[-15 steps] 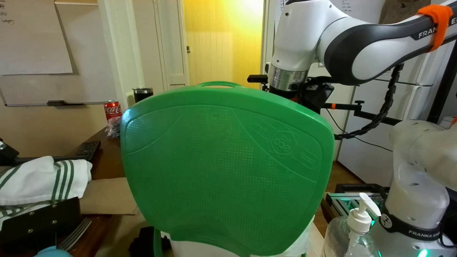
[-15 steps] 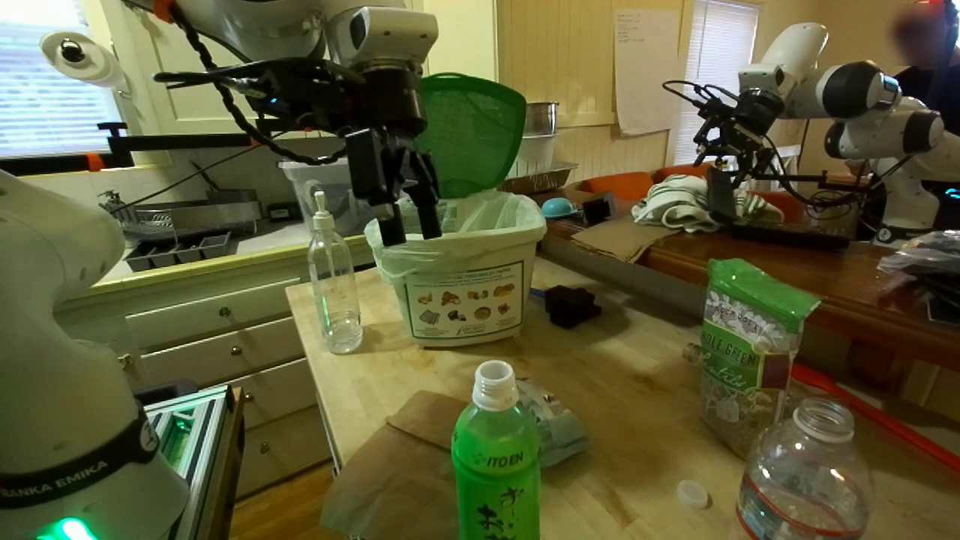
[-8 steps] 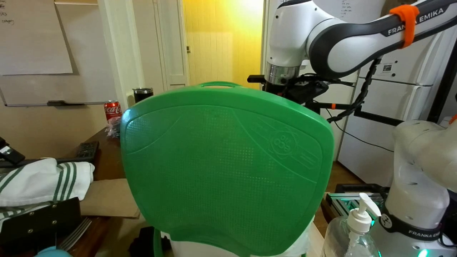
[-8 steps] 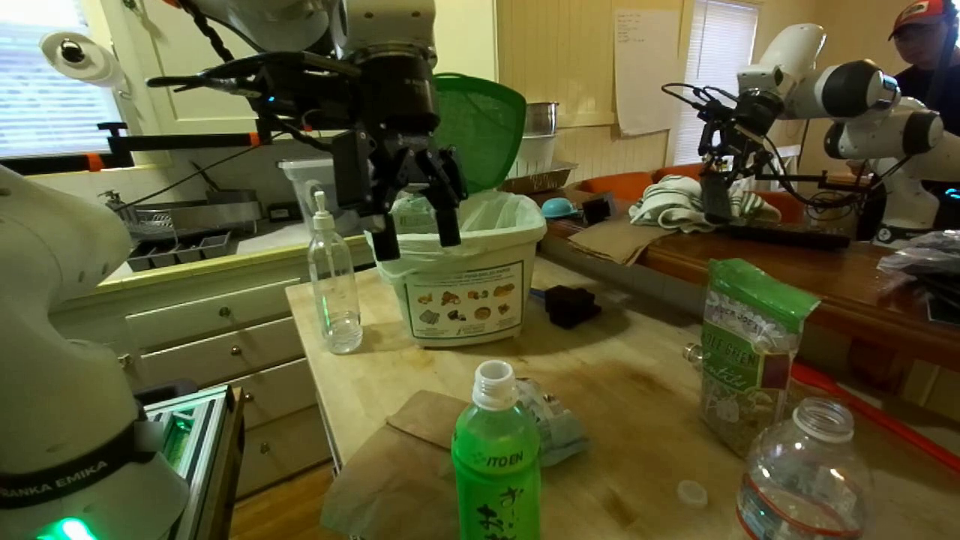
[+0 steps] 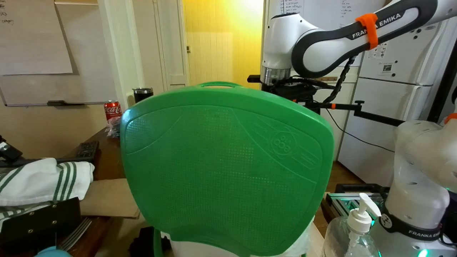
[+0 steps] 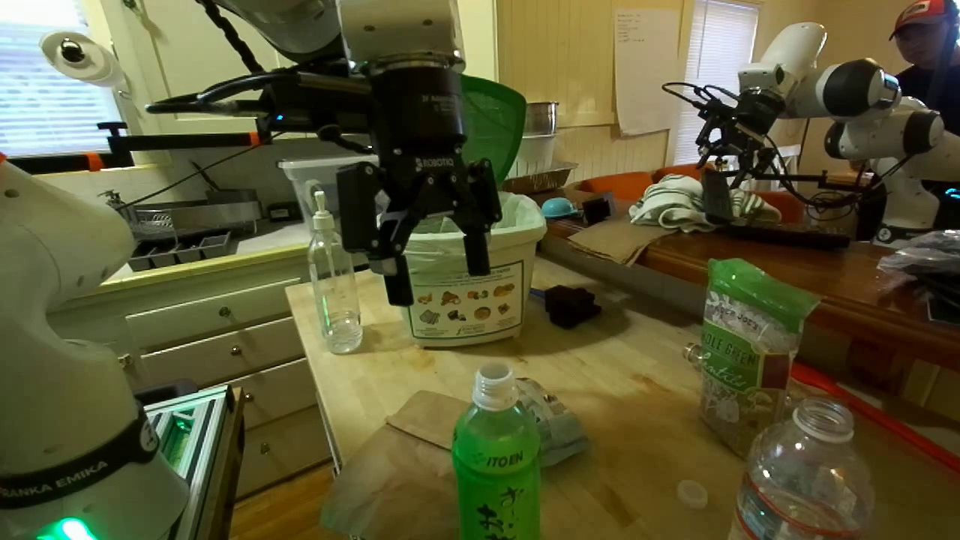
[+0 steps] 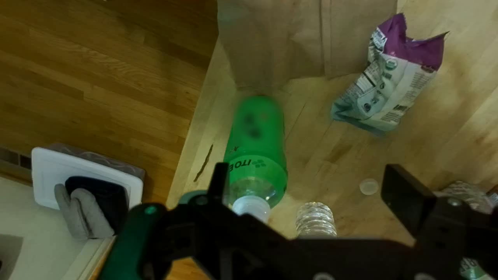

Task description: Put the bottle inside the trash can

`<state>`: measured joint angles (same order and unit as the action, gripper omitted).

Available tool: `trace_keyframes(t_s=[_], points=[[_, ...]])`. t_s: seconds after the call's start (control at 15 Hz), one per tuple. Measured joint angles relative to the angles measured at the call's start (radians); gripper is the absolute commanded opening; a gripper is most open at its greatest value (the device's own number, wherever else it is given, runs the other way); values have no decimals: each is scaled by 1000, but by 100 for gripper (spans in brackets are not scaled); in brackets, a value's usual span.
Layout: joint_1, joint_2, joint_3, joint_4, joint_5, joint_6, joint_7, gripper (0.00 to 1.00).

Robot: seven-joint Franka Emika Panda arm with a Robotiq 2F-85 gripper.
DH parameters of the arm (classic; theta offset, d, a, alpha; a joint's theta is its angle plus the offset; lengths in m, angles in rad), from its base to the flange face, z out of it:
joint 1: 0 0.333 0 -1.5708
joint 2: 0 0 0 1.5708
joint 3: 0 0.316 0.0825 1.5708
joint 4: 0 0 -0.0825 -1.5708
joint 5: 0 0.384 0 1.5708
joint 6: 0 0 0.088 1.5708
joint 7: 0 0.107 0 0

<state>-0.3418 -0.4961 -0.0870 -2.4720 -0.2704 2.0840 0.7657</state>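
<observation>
The green bottle stands uncapped on the wooden table in an exterior view; it also shows in the wrist view. A clear bottle with a red band stands to its right. A clear ridged bottle shows partly in the wrist view, cut off by the gripper. The trash can is white, lined with a bag, its green lid raised. My gripper is open and empty, in front of the can and above the table. In the wrist view its fingers are wide apart.
A pump bottle stands left of the can. Brown paper and a packet lie near the green bottle. A lentil bag, a white cap and a black object are on the table. Another arm stands behind.
My gripper has moved from over the can's near rim out in front of it, closer to the green bottle. It stays open. The bottles and can have not moved.
</observation>
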Motion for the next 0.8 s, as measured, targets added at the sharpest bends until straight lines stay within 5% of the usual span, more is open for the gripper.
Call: trace_keyframes(t_s=[0.8], points=[[-37,108,-134,55,76,80,-41,100]])
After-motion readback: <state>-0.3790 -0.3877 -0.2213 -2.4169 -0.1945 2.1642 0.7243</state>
